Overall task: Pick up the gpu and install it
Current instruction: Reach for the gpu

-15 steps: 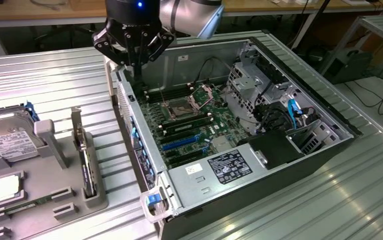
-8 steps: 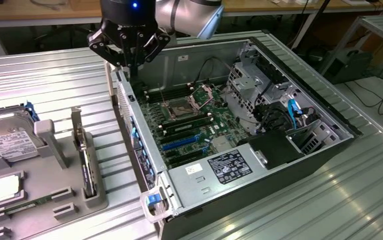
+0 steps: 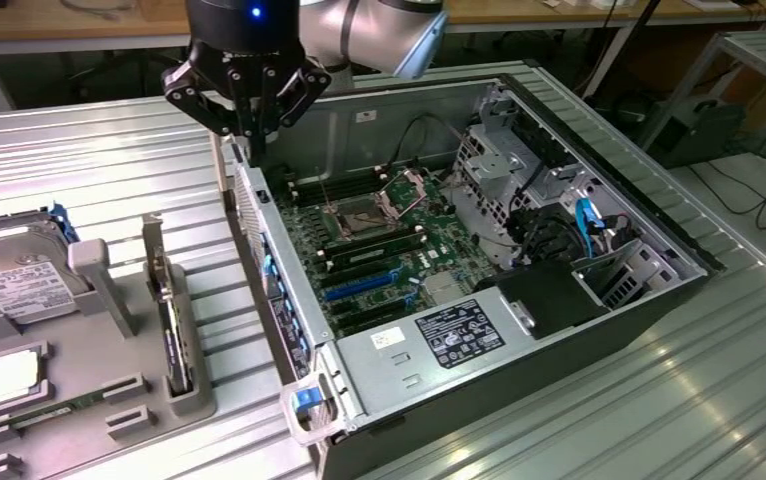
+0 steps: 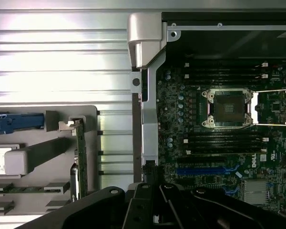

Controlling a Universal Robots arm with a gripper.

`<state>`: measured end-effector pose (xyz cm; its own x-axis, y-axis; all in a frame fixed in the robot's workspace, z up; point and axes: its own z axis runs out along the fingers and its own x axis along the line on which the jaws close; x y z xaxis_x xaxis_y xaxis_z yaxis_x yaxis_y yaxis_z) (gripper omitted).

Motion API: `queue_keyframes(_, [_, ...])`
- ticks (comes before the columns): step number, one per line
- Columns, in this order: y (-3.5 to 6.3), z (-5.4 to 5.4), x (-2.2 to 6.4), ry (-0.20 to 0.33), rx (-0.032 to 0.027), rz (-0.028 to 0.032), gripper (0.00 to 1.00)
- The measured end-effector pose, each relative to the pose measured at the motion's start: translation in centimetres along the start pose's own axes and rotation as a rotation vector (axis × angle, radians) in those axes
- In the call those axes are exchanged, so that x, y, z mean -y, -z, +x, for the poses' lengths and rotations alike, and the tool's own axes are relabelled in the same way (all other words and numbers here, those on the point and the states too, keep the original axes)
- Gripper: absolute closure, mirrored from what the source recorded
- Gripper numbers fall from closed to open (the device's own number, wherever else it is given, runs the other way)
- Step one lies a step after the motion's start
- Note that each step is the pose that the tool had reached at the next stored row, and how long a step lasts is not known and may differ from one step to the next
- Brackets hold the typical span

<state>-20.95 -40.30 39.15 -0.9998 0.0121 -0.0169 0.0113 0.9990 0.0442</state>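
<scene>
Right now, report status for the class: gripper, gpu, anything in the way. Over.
Gripper above case edge, fingers shut, empty. Gpu upright in holder, untouched. Gray post stands beside it.

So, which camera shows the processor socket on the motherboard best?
The wrist view: it looks straight down on the processor socket, so its whole square frame shows. The exterior view shows the processor socket at a slant, deep inside the open case.
</scene>
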Motion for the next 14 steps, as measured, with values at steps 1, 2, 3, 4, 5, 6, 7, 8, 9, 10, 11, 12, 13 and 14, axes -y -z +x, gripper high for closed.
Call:
queue_keyframes(1, [0.0, 0.1, 0.02, 0.001, -0.0002, 0.0, 0.89])
queue_keyframes(2, [0.0, 0.3, 0.06, 0.002, -0.0002, -0.0001, 0.89])
queue_keyframes(3, [0.0, 0.4, 0.09, 0.002, -0.0004, -0.0001, 0.89])
queue_keyframes(4, [0.0, 0.6, 0.12, 0.003, -0.0005, -0.0001, 0.89])
queue_keyframes(5, [0.0, 0.7, 0.15, 0.004, -0.0005, -0.0002, 0.89])
queue_keyframes(6, [0.01, 0.9, 0.19, 0.005, -0.0006, -0.0001, 0.89])
queue_keyframes(7, [0.01, 1.0, 0.23, 0.006, -0.0007, -0.0001, 0.89])
queue_keyframes(8, [0.02, 1.2, 0.28, 0.006, -0.0008, 0.0, 0.89])
queue_keyframes(9, [0.02, 1.3, 0.33, 0.007, -0.0007, -0.0001, 0.89])
queue_keyframes(10, [0.03, 1.5, 0.39, 0.007, -0.0007, -0.0001, 0.89])
queue_keyframes(11, [0.03, 1.6, 0.46, 0.008, -0.0008, -0.0001, 0.89])
queue_keyframes(12, [0.04, 1.8, 0.53, 0.008, -0.0008, -0.0002, 0.89])
queue_keyframes(13, [0.04, 1.9, 0.6, 0.009, -0.0008, -0.0001, 0.89])
queue_keyframes(14, [0.04, 2.0, 0.69, 0.009, -0.0008, -0.0002, 0.89])
